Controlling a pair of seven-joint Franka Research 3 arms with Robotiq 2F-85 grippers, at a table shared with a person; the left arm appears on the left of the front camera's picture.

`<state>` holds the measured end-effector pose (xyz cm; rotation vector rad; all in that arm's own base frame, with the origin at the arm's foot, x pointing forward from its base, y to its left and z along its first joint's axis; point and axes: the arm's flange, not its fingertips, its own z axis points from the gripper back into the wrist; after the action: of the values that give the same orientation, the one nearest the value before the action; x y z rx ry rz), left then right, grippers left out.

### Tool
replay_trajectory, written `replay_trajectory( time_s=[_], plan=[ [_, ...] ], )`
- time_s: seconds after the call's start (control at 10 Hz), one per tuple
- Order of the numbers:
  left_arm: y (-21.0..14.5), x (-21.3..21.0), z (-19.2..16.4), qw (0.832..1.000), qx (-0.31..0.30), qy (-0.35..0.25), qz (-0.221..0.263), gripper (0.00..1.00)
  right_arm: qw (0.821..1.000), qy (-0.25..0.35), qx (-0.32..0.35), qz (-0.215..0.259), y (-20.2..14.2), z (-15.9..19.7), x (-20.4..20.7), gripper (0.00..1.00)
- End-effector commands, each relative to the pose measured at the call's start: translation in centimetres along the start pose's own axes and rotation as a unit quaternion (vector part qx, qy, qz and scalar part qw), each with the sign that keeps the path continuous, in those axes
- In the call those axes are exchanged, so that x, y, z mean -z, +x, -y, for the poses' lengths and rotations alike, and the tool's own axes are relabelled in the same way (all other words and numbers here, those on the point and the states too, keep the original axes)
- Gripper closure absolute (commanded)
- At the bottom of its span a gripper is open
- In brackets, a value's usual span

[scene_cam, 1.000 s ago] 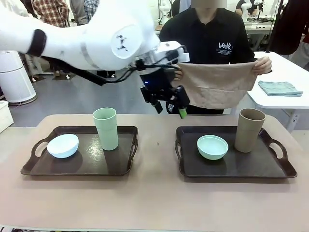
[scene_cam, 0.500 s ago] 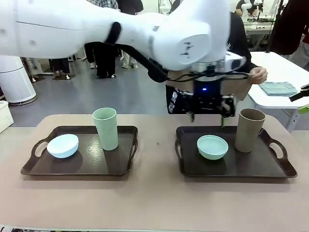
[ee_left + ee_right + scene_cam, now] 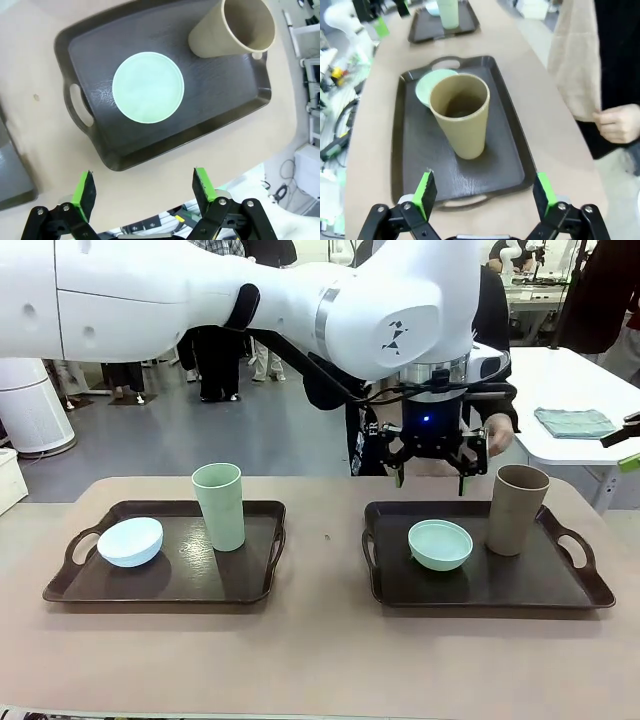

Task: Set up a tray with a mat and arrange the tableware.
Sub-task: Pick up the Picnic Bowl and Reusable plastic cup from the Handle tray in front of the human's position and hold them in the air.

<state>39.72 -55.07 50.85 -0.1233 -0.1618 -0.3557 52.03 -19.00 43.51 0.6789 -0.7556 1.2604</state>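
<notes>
Two dark trays sit on the table. The left tray (image 3: 60, 588) holds a pale blue bowl (image 3: 130, 541) and a light green cup (image 3: 219, 506). On the right tray (image 3: 480, 585) are a mint bowl (image 3: 440, 544) and a brown-tan cup (image 3: 516, 508). My left gripper (image 3: 430, 462) hangs open above the right tray's near edge, on the near side of the mint bowl (image 3: 148, 87), holding nothing (image 3: 144, 187). My right gripper (image 3: 484, 194) is open and apart from the brown-tan cup (image 3: 460, 115), at that tray's outer end. The person holds the beige mat (image 3: 575, 60).
The person's hand (image 3: 617, 125) is just past the table's far edge beside the right tray (image 3: 495, 170). A white side table at the back right carries a folded blue-grey cloth (image 3: 580, 422). Bare tabletop lies between the trays and in front.
My left arm has swung from the middle of the table to above the right tray. It now covers most of the mat the person held spread out. A right gripper tip has come in at the right edge.
</notes>
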Motion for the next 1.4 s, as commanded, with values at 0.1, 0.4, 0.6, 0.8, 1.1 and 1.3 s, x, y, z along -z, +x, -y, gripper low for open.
replay_trajectory(
  time_s=[0.1,0.4,0.6,0.8,1.1,1.3],
  plan=[
    [-1.1,0.9,-0.9,0.999,-0.028,-0.03,0.012,0.0,0.989,0.112,-0.002,0.097,-1.5,2.9,3.2,0.0],
    [-2.0,0.4,-2.1,0.998,-0.038,-0.038,0.041,0.0,0.981,0.18,-0.002,0.069,-4.4,4.8,6.5,0.0],
    [-2.1,0.5,-2.4,0.991,-0.07,-0.057,0.094,0.0,0.989,0.125,-0.011,0.083,-5.0,6.1,7.7,0.0],
    [-0.4,0.2,-1.3,0.998,-0.024,-0.036,0.038,0.0,0.981,0.176,0.009,0.077,-5.1,4.0,8.2,0.0],
    [1.0,3.0,-2.1,0.995,-0.083,-0.033,0.037,0.0,0.972,0.225,-0.032,0.057,-5.7,5.7,10.9,0.0],
    [1.5,4.2,-2.4,0.995,-0.091,-0.017,0.036,0.0,0.97,0.234,-0.039,0.045,-6.2,5.6,12.4,0.0]
  ],
)
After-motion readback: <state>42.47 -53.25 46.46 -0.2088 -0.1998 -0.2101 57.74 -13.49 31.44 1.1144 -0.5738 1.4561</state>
